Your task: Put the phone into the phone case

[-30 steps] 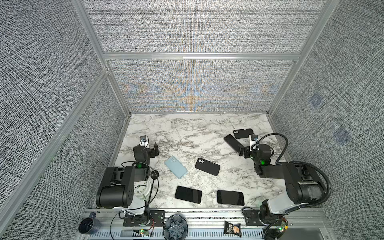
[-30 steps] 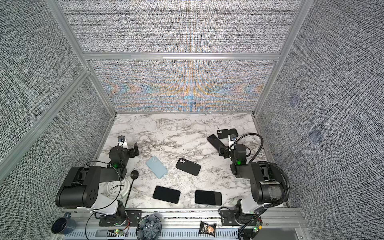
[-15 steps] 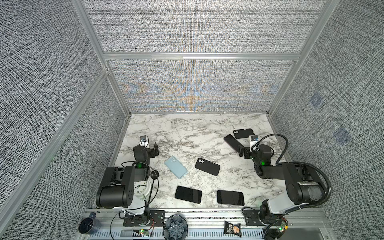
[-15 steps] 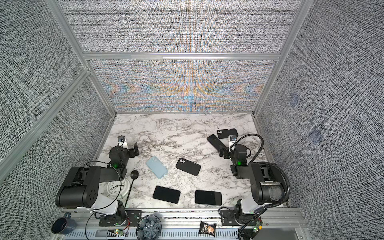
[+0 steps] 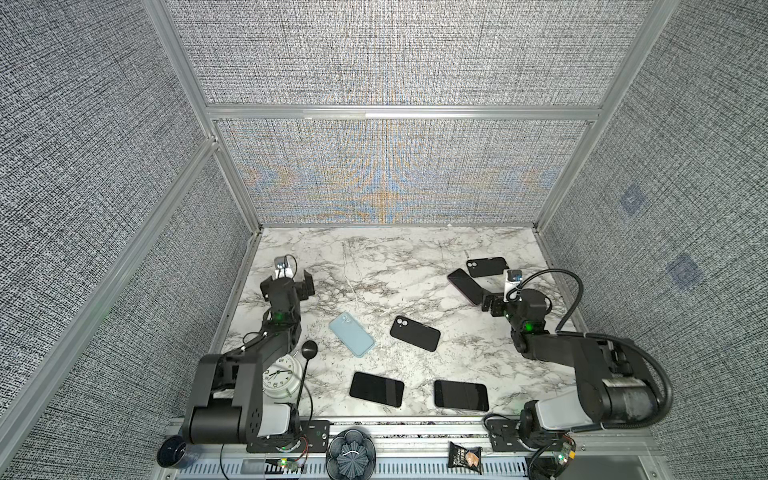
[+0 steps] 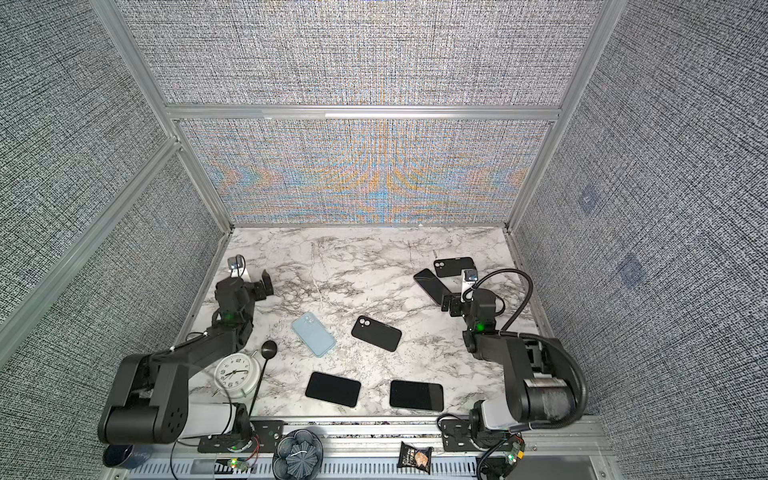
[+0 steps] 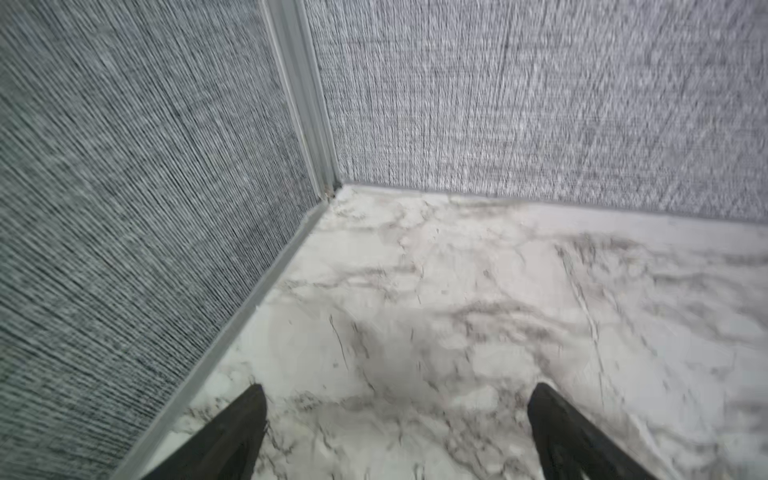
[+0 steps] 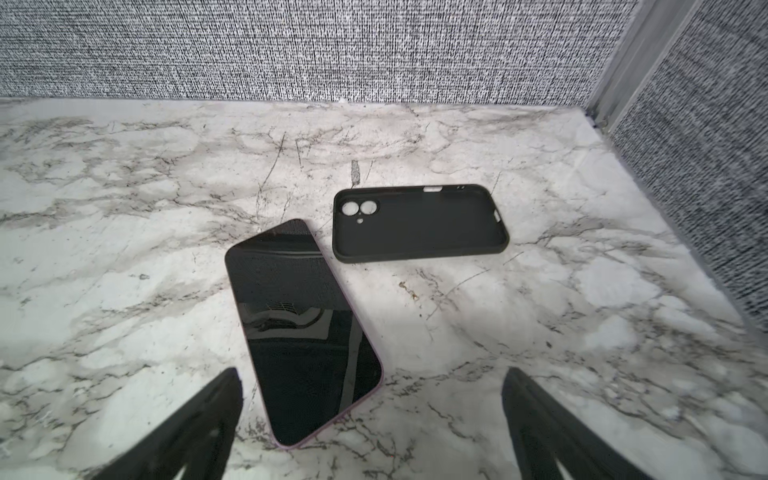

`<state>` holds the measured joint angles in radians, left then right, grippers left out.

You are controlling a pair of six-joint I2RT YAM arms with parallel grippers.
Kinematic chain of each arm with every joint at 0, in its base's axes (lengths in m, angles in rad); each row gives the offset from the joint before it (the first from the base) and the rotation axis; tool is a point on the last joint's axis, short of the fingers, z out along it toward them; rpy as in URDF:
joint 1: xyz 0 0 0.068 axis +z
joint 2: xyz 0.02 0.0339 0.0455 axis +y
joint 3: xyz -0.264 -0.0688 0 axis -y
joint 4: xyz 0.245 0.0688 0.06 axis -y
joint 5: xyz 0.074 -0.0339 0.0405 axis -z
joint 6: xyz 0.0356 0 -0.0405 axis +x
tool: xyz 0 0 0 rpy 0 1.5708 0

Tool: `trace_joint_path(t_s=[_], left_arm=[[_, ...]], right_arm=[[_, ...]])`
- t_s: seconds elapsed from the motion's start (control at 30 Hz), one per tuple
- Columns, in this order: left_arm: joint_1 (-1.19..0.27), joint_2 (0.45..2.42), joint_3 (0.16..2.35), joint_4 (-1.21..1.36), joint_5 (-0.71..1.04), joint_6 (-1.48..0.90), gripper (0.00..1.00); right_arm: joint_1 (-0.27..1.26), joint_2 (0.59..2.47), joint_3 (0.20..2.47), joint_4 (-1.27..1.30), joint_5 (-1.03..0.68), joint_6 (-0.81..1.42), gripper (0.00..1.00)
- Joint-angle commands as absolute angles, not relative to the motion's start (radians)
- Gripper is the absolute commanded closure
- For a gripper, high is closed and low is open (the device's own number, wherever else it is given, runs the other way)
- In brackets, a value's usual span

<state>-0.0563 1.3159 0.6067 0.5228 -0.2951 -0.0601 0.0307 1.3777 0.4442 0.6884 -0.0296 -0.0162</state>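
right wrist: phone (image 8: 303, 332) screen-up, long axis angled up-left.

Your table (image 8: 124, 208) is white marble-patterned with grey veins. Mid-frame, the soft rectangular phone case (image 8: 419, 224) is matte black; below it, the flat glass-fronted phone (image 8: 303, 332) shows glossy black with a purple rim. Woven wall panels (image 8: 291, 41) are speckled grey.
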Motion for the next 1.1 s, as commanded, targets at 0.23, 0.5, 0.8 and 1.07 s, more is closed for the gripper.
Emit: trace_joint_path(t_s=[0.23, 0.5, 0.8, 1.07], left_arm=[[-0.155, 1.33, 0.951, -0.189, -0.13, -0.312, 0.01], [-0.306, 1.414, 0.965, -0.197, 0.004, -0.433, 0.02], [-0.365, 1.415, 0.969, -0.323, 0.096, -0.564, 0.03], [-0.367, 1.39, 0.915, -0.364, 0.154, -0.62, 0.03]], right_arm=[[0.287, 1.282, 0.746, 0.043, 0.064, 0.056, 0.01], [0.314, 1.4, 0.861, -0.195, -0.02, 0.233, 0.01], [0.523, 1.531, 0.943, -0.33, -0.179, 0.132, 0.01], [0.641, 1.573, 0.953, -0.401, -0.156, 0.089, 0.01]])
